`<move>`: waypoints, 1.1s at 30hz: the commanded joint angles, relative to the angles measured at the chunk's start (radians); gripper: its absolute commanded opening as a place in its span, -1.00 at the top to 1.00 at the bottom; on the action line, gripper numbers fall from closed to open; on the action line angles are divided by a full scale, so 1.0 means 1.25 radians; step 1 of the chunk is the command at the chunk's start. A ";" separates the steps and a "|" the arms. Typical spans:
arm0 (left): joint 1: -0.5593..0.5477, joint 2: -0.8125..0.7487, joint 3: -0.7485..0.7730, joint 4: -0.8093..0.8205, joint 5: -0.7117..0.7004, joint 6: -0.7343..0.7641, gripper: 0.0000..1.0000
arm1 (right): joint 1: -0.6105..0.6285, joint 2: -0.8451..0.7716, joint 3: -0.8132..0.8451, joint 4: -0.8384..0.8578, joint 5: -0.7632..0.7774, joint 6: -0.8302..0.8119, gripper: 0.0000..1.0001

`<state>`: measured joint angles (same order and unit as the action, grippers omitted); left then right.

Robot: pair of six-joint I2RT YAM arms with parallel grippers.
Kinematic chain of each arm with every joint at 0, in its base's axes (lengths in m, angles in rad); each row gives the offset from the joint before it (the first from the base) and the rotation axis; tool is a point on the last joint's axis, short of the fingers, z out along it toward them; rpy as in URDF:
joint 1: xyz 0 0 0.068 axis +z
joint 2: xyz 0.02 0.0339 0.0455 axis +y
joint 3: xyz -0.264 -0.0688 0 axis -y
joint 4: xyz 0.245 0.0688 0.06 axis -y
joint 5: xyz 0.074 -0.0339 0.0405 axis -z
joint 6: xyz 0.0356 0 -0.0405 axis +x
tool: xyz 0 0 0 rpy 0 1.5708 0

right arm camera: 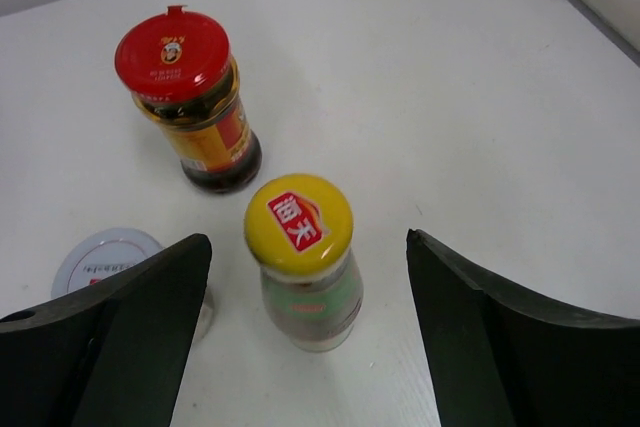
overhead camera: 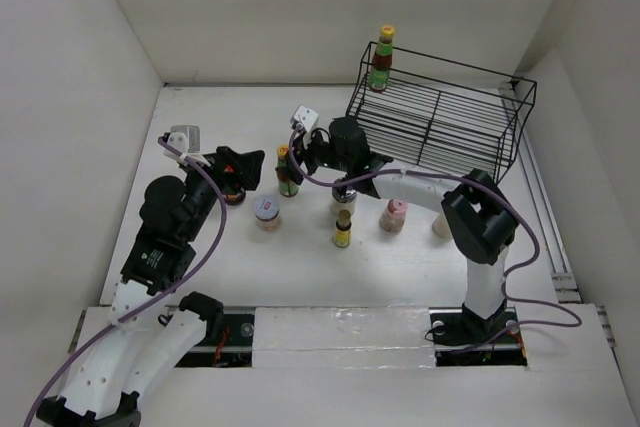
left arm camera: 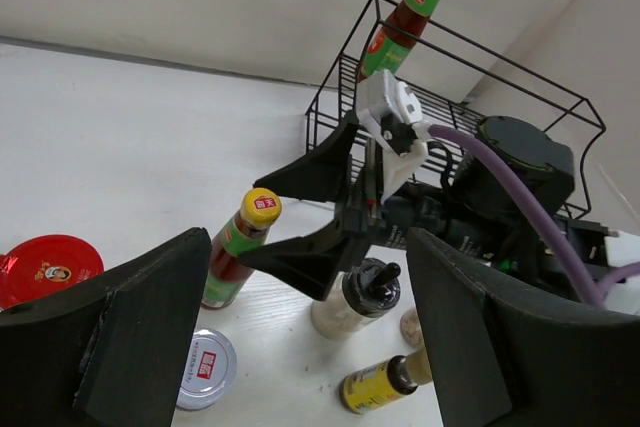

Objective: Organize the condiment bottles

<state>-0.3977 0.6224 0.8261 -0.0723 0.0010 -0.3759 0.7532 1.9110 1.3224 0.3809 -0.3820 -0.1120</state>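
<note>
Right claw (right arm camera: 305, 242) spread wide astride yellow-capped bottle (right arm camera: 303, 265), not touching, left of wire rack (overhead camera: 440, 119); left claw (left arm camera: 308, 237) also wide, gripping nothing, farther left of rack near red-lidded jar (right arm camera: 192, 112); second yellow-capped bottle (overhead camera: 381, 59) standing in rack's far-left corner

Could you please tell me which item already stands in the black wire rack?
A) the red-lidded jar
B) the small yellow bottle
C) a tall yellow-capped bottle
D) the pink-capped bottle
C, since the top external view shows a tall yellow-capped bottle standing upright in the far-left corner of the black wire rack.
</note>
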 commanded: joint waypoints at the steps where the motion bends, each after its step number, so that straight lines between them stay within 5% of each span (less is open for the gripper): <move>1: -0.001 -0.010 -0.004 0.037 0.013 0.007 -0.50 | 0.004 0.023 0.062 0.095 -0.022 0.022 -0.66; 7: -0.001 -0.009 0.004 0.037 0.021 0.007 -0.50 | 0.004 0.085 0.088 0.144 -0.014 0.058 -0.41; 13: -0.001 -0.009 0.004 0.041 0.036 0.007 -0.50 | 0.004 0.086 0.090 0.192 -0.013 0.096 0.53; 15: -0.001 -0.009 0.004 0.033 0.036 0.007 -0.50 | 0.004 0.072 0.090 0.213 -0.013 0.096 0.63; 24: -0.001 -0.017 -0.003 0.032 0.027 0.007 -0.50 | -0.021 -0.100 0.134 0.239 -0.013 0.103 0.77; 33: -0.001 -0.007 -0.003 0.044 0.035 0.007 -0.50 | -0.194 -0.376 0.056 0.190 0.065 0.087 0.81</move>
<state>-0.3977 0.6197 0.8261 -0.0715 0.0307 -0.3756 0.5838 1.5833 1.3872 0.4599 -0.3717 0.0082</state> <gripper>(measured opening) 0.746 0.468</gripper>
